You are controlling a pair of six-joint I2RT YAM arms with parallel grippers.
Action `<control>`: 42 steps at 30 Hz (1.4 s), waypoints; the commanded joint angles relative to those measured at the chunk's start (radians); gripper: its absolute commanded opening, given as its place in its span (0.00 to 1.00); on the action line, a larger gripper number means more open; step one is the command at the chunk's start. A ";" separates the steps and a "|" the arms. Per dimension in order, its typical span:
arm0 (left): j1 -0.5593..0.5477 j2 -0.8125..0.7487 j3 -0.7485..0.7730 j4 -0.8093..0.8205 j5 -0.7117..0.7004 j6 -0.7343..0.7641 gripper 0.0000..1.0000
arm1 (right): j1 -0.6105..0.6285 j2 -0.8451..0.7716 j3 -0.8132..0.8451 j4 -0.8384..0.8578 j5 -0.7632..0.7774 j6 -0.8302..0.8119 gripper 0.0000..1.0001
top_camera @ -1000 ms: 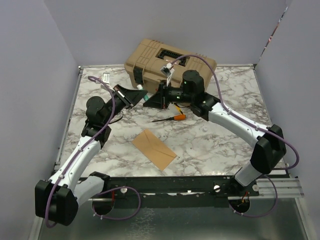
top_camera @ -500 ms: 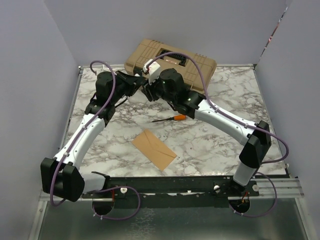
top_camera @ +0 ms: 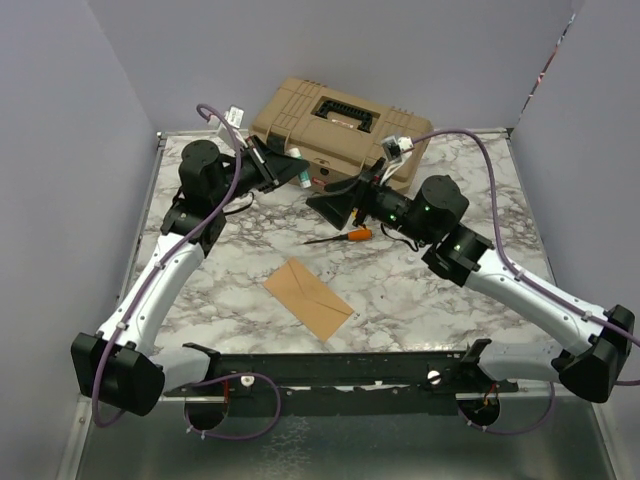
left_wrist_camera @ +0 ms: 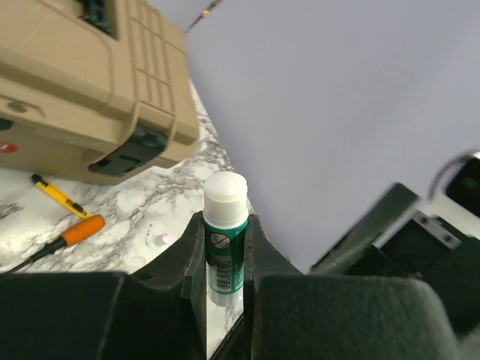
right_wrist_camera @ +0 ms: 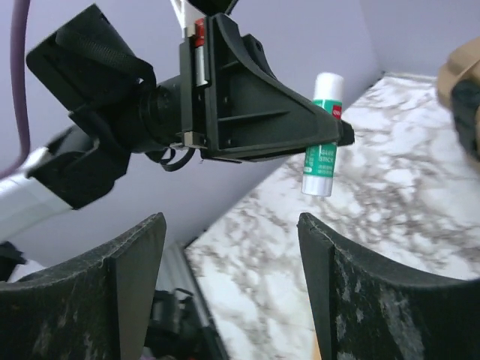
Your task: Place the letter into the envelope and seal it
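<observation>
The brown envelope (top_camera: pixel 308 297) lies flat on the marble table, near the front middle. The letter is out of view. Above the table's back left, my left gripper (top_camera: pixel 292 172) is shut on a green glue stick (left_wrist_camera: pixel 225 225) with a white cap; the stick stands up between the fingers. From the right wrist view the same glue stick (right_wrist_camera: pixel 322 142) hangs in the left gripper's (right_wrist_camera: pixel 339 136) jaws, out in front of me. My right gripper (top_camera: pixel 335 207) stands open with nothing between its fingers (right_wrist_camera: pixel 135 262), a short way right of the stick.
A tan hard case (top_camera: pixel 340 125) sits at the back of the table. An orange-handled screwdriver (top_camera: pixel 345 236) lies just below the right gripper, and a yellow utility knife lies beside the case. Grey walls close in the left, back and right sides.
The right gripper has opened and pulled back to the right, away from the left gripper. The left gripper keeps the glue stick and has shifted slightly.
</observation>
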 commanded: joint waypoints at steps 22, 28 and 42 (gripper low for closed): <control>-0.005 -0.128 -0.091 0.394 0.296 -0.116 0.00 | -0.046 0.114 -0.098 0.499 -0.275 0.494 0.35; -0.005 -0.132 -0.106 0.414 0.285 -0.126 0.00 | -0.046 0.120 -0.079 0.476 -0.264 0.435 0.30; -0.005 -0.076 -0.063 0.347 -0.046 -0.187 0.00 | -0.023 0.251 0.191 -0.036 0.082 -0.385 0.01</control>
